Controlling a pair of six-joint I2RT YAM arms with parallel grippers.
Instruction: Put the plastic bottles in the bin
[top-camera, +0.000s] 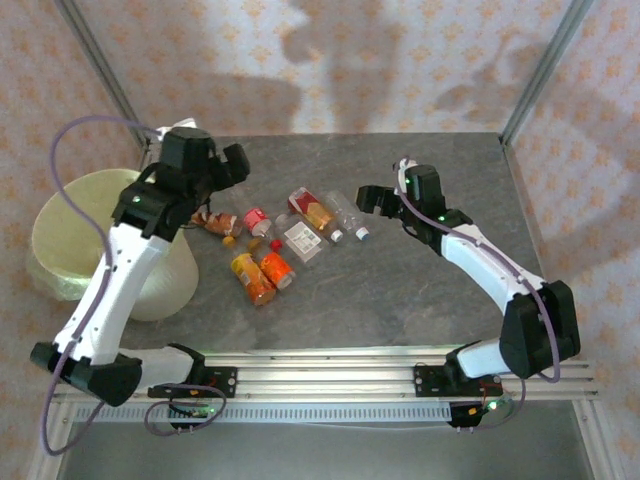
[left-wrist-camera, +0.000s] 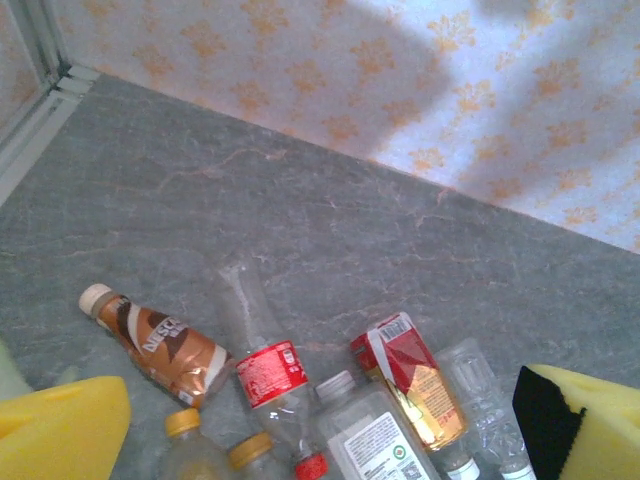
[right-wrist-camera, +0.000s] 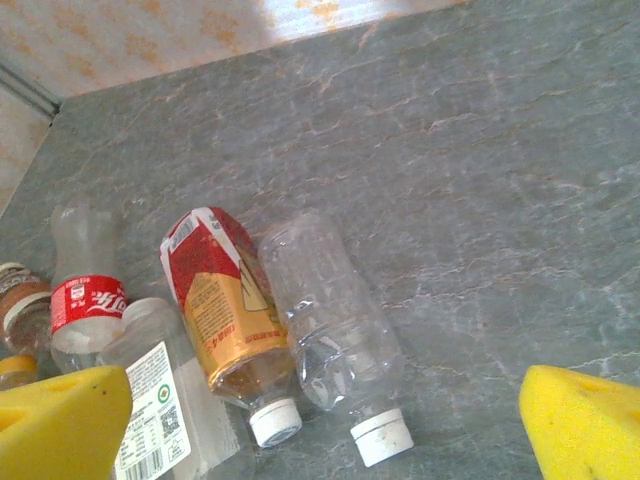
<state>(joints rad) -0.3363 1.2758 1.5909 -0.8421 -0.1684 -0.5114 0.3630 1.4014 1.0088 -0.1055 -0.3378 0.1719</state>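
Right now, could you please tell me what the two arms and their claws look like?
The left arm and right arm have white links with black joints. A purple cable loops along the left one. The left claw and right claw carry yellow foam pads, one black-backed.

A grey, marble-veined counter (top-camera: 400, 290) stands before a pale wall (top-camera: 400, 40) patterned with orange flowers. Shadows cross the wall, and metal posts (top-camera: 550, 62) rise at the far corners.

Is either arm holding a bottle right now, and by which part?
Nothing is held: left gripper and right gripper have open jaws, clear of the plastic bottles.
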